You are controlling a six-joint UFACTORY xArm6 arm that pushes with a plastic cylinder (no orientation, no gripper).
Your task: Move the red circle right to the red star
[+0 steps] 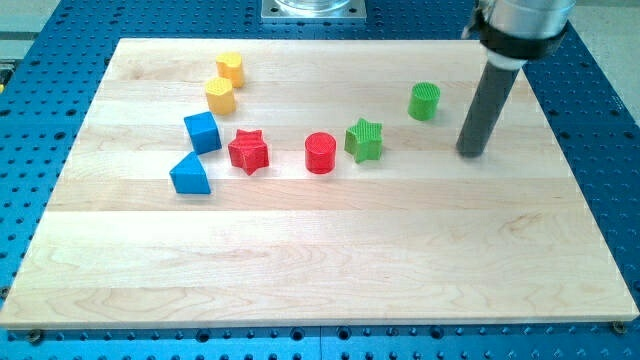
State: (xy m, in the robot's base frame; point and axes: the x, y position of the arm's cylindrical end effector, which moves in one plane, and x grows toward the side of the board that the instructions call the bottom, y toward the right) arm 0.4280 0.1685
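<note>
The red circle (320, 153) stands near the middle of the wooden board (320, 260). The red star (248, 151) lies to its left, with a gap of bare wood between them. A green star (364, 140) sits just right of the red circle, close to it. My tip (471, 153) rests on the board at the view's right, well to the right of the green star and below-right of a green circle (425, 101). It touches no block.
Two yellow blocks (230, 68) (220, 96) stand at the upper left. A blue cube (202, 132) and a blue wedge-like block (190, 175) lie left of the red star. A blue perforated table surrounds the board.
</note>
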